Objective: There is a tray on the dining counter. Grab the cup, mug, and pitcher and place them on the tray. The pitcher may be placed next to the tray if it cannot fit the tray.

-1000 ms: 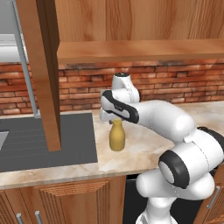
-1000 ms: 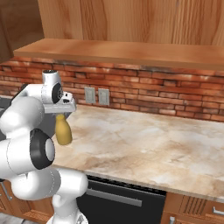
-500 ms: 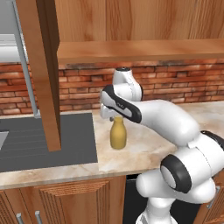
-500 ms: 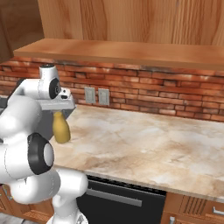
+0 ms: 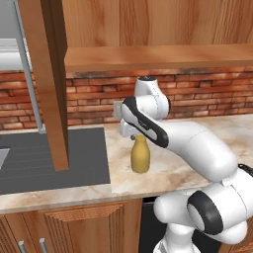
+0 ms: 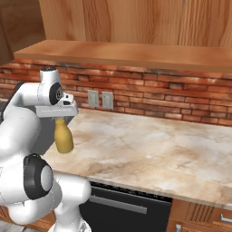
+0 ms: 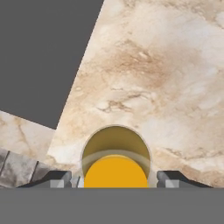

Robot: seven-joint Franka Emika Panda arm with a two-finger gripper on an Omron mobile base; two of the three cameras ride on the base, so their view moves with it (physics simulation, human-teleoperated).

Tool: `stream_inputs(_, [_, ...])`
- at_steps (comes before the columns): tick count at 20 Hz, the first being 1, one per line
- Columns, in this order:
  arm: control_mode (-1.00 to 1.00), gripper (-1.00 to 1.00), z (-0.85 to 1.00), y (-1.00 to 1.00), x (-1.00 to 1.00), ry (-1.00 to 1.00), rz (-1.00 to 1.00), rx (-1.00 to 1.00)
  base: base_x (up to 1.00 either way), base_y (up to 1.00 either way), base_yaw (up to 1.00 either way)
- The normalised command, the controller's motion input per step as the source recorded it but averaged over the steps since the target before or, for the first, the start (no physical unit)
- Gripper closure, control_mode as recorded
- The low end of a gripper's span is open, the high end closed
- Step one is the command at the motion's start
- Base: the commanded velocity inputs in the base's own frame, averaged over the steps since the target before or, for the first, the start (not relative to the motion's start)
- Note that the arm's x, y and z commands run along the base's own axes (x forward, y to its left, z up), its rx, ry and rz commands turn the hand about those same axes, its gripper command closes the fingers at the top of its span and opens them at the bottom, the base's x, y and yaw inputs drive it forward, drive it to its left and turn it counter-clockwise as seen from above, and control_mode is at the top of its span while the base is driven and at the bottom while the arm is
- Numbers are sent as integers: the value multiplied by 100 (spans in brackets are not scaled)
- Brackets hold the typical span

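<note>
Since a second ago the white arm is reaching further left and forward along the marble kitchen counter [image 5: 197, 163], while the mustard-yellow bottle-shaped pitcher [image 5: 140, 154] is shifting along with the hand near the dark grey sink surround [image 5: 54, 158].

Judging from these views, the task is sitting in the pitcher step: the pitcher is held upright above the counter in front of the red brick wall [image 6: 172, 97], already lifted and being carried.

The two-finger pincer [image 7: 114, 178] is hanging directly above the pitcher, pointing straight down. In the hand view the pitcher's round mouth [image 7: 115, 159] is lying squarely between the two dark fingertips [image 7: 57, 178], one on each side of the neck. The jaws are gripping the pitcher by its neck. From the right base view the hand [image 6: 58, 110] is sitting at the pale neck, so the pitcher only needs carrying on.
</note>
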Motion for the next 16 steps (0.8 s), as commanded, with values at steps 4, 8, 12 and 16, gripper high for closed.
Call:
stream_inputs(4, [-100,100,10,-18,-31,0,0,0,0,0,0])
stream_inputs(8, [-100,100,16,-21,-27,0,0,0,0,0,0])
stream_inputs(12, [-100,100,23,-26,-23,0,-3,0,0,0,0])
stream_inputs(16, [-100,100,19,-31,-23,0,-7,0,0,0,0])
